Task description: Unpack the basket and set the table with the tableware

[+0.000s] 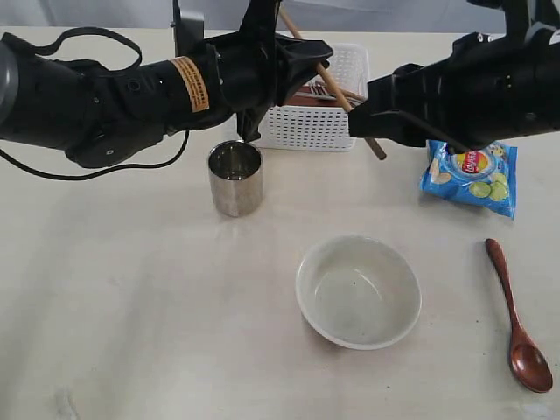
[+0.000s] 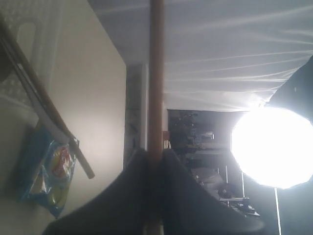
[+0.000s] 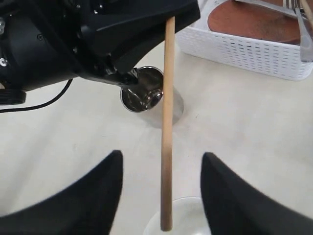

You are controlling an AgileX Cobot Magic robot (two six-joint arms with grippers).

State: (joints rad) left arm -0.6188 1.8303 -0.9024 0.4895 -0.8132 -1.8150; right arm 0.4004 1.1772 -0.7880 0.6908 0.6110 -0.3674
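My left gripper (image 1: 317,54) (image 2: 155,151) is shut on a wooden chopstick (image 1: 337,86) (image 2: 156,73), holding it in the air in front of the white basket (image 1: 311,122). The chopstick (image 3: 167,122) runs down between the fingers of my right gripper (image 1: 359,114) (image 3: 163,155), which is open and does not touch it. Its free end hangs above the off-white bowl (image 1: 358,290). A steel cup (image 1: 234,178) (image 3: 146,93) stands left of the bowl. The reddish-brown spoon (image 1: 518,319) lies at the right. In the basket (image 3: 254,51) are a brown plate (image 3: 249,19) and steel cutlery (image 3: 303,29).
A blue chips bag (image 1: 470,175) (image 2: 46,171) lies right of the basket, under my right arm. The cream table (image 1: 131,306) stretches wide at the front left. A bright lamp (image 2: 271,147) glares in the left wrist view.
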